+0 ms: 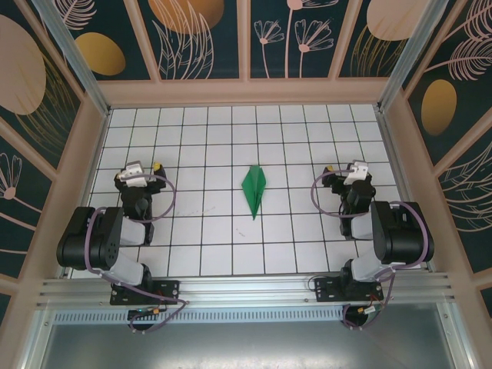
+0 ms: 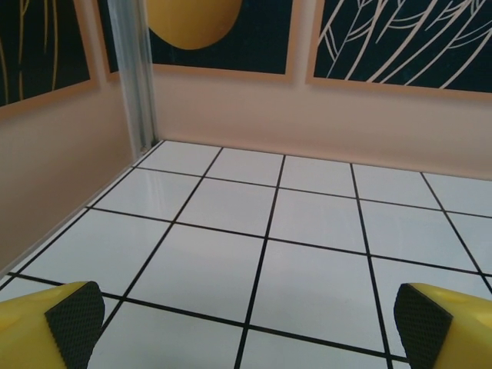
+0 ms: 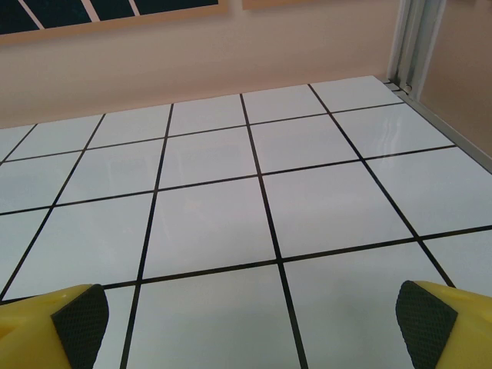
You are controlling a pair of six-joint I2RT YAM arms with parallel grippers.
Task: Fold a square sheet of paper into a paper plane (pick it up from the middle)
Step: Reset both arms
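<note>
The green paper plane (image 1: 254, 188) lies flat on the white tiled table (image 1: 231, 231) near its middle, a narrow dart with a centre crease and its point toward the near edge. My left gripper (image 1: 141, 171) rests folded back at the left, several tiles from the plane, open with nothing between its yellow fingers (image 2: 73, 319). My right gripper (image 1: 354, 171) sits at the right, likewise several tiles from the plane, open and empty, its black pads (image 3: 421, 323) far apart over bare tiles.
Pale wooden walls (image 1: 246, 91) with dark leaf panels close the table on three sides. A metal post (image 2: 137, 77) stands in the far left corner, another (image 3: 411, 42) in the far right one. An aluminium rail (image 1: 246, 288) carries the arm bases at the near edge.
</note>
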